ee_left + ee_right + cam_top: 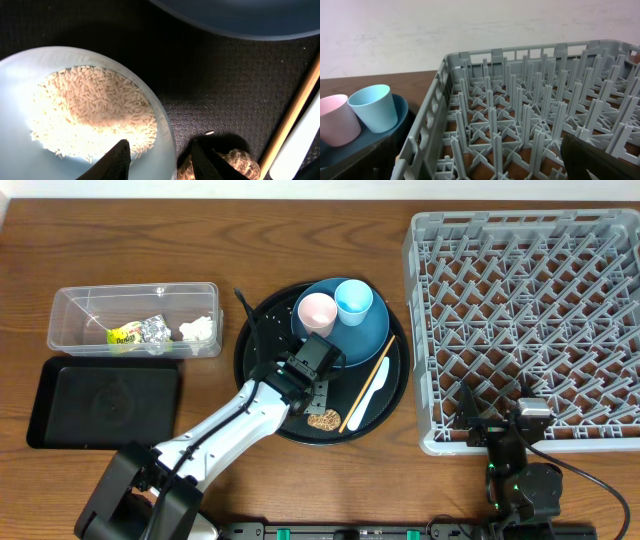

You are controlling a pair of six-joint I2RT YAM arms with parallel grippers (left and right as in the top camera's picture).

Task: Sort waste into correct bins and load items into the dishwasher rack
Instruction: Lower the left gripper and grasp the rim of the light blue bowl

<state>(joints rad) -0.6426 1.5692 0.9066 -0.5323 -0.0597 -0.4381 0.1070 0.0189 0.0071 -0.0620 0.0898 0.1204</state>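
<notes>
My left gripper (160, 150) is open and straddles the rim of the light-blue bowl (30, 65). One finger is inside over the white rice (95, 110), the other outside beside the brown food scrap (240, 162). From overhead the left gripper (308, 380) hides the bowl. The pink cup (317, 311) and light-blue cup (353, 301) stand on the dark-blue plate (350, 340). The chopstick (368, 380) and white knife (372, 395) lie beside it. My right gripper (495, 425) is open at the near edge of the dishwasher rack (530, 310).
Plate, cups and utensils sit on a round black tray (260, 320). At left, the clear tub (80, 315) holds the wrapper (125, 335), foil (152, 330) and tissue (198, 330). The shallow black tray (105, 402) lies in front of it.
</notes>
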